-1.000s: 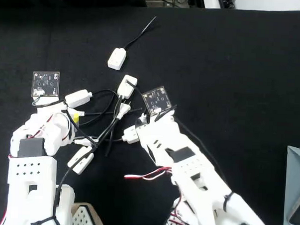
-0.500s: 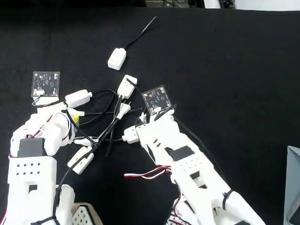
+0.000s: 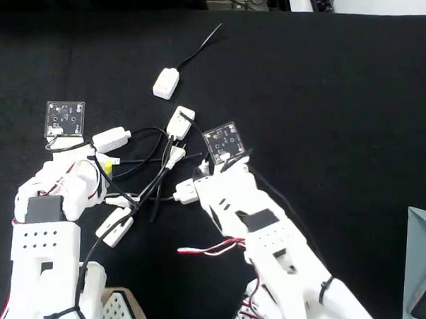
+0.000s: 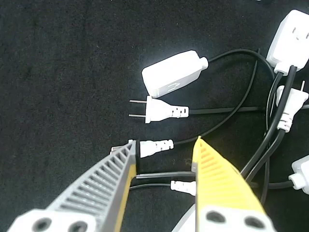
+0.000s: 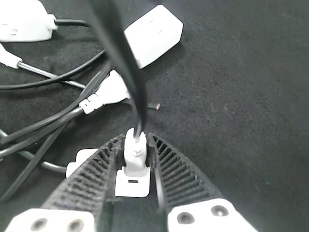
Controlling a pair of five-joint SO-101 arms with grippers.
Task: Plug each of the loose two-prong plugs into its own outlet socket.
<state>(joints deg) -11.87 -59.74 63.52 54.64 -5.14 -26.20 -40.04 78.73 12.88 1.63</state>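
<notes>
My right claw [image 5: 135, 140] clenches a plug [image 5: 131, 179] amid the cable tangle [image 5: 48, 124]; my left claw [image 4: 165, 144] gapes over a second plug [image 4: 150, 146]. Risk, I judge: lifting drags the tangle, twisting the plug askew.

Light even and diffuse. Black table [image 3: 357, 102] stays dark, with faint shadows. White plug [image 5: 131, 181] clamped in the right tool [image 5: 136, 140] reads bright, and the cloth beside the tool is dim.
</notes>
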